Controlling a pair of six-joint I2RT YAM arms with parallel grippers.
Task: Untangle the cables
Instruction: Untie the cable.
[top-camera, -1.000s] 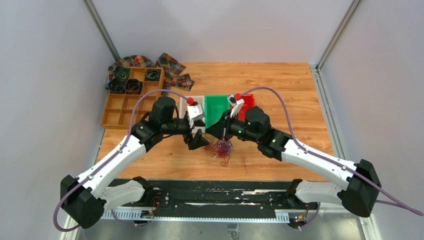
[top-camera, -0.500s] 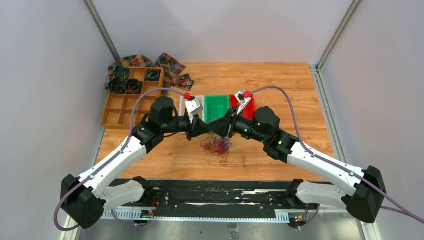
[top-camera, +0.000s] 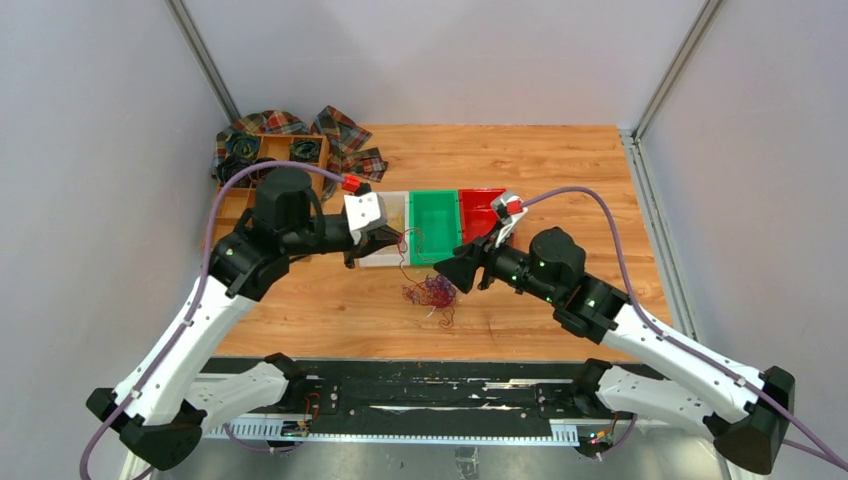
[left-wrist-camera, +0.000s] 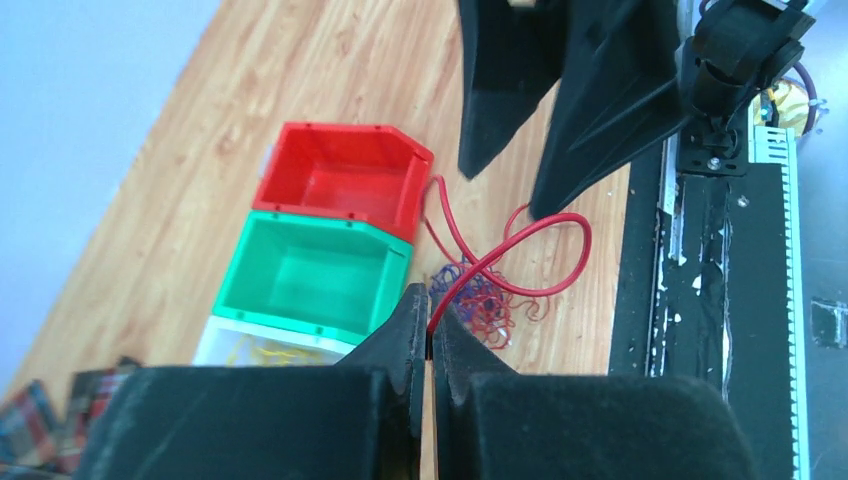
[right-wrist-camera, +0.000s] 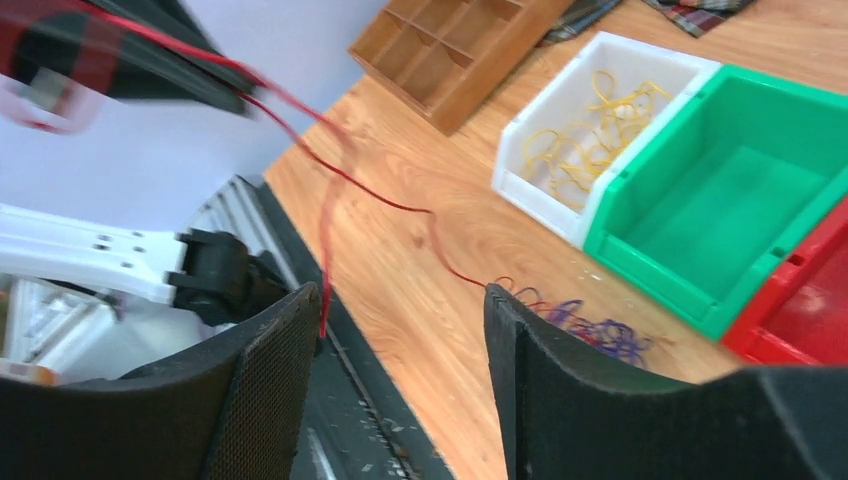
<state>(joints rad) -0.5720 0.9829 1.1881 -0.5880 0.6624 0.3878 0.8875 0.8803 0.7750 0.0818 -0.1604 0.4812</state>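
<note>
The cables (top-camera: 430, 292) lie as a small clump of purple and dark red loops on the wood, just in front of the green bin (top-camera: 435, 222). My left gripper (top-camera: 390, 244) hangs above the white bin (top-camera: 388, 232), shut on one red wire (left-wrist-camera: 500, 255). That wire trails in loops from its tips (left-wrist-camera: 430, 325) down to the clump (left-wrist-camera: 480, 305). My right gripper (top-camera: 452, 272) sits just right of the clump, open (right-wrist-camera: 400, 300) with nothing between its fingers. The red wire (right-wrist-camera: 330, 170) runs past its left finger (right-wrist-camera: 270, 390). Yellow wires (right-wrist-camera: 590, 130) lie in the white bin.
A red bin (top-camera: 482, 208) stands right of the green one. A wooden divided tray (top-camera: 245, 215) at the back left holds black coiled rolls (top-camera: 250, 170), with plaid cloths (top-camera: 340, 130) behind it. A black rail (top-camera: 430, 385) runs along the near table edge.
My left gripper shut on the red wire and rose, stretching it out of the clump. My right gripper opened and backed off to the right.
</note>
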